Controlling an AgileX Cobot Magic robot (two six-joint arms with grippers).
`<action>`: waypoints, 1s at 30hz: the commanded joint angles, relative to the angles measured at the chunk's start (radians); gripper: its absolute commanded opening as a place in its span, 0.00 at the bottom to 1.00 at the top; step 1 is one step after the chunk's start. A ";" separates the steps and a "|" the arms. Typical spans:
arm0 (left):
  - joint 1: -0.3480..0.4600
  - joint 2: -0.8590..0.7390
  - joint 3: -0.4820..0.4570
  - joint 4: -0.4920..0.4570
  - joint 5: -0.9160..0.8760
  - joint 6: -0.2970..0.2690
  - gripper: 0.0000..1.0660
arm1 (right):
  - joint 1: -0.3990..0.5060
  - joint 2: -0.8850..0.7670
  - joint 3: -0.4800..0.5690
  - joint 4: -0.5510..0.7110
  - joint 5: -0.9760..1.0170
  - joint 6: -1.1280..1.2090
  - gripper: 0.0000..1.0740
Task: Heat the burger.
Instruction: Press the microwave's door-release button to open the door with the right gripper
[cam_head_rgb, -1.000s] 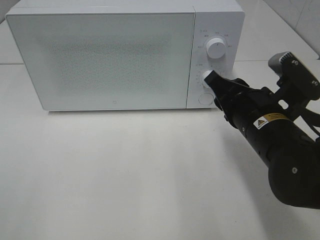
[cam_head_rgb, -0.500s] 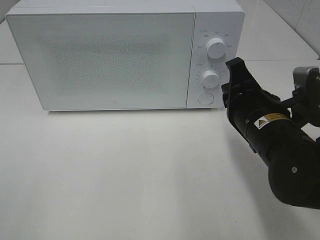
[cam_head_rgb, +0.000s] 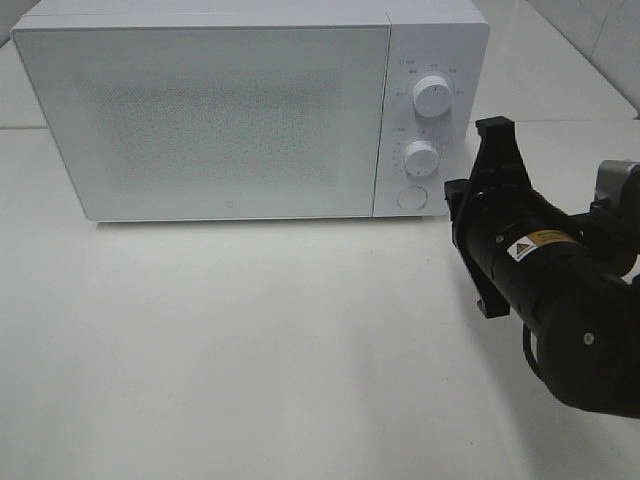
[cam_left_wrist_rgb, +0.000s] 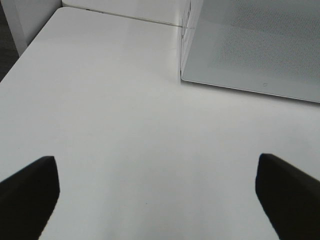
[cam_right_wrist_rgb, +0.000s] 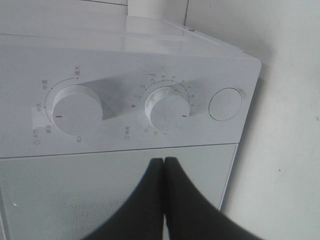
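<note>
White microwave (cam_head_rgb: 200, 115) stands closed, burger unseen and presumably inside, timer dial (cam_right_wrist_rgb: 166, 111) off zero so heating seems started; right gripper (cam_right_wrist_rgb: 164, 161) hovers nearby, pinched together and empty, left gripper (cam_left_wrist_rgb: 156, 165) gaping, empty.

A white table (cam_head_rgb: 250, 380), evenly lit, meets a pale tiled wall (cam_head_rgb: 612, 28) at far right.

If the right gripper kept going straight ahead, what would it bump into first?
Most likely the microwave: the shut right gripper points at its control panel, close by the numbered knob. Depth is hard to judge.
</note>
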 joint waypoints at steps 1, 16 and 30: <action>-0.002 -0.018 -0.001 -0.003 -0.011 -0.003 0.94 | -0.001 0.003 -0.001 0.003 0.008 0.018 0.00; -0.002 -0.018 -0.001 -0.003 -0.011 -0.003 0.94 | -0.001 0.165 -0.018 0.040 0.050 0.211 0.00; -0.002 -0.018 -0.001 -0.003 -0.011 -0.003 0.94 | -0.052 0.256 -0.132 -0.023 0.111 0.209 0.00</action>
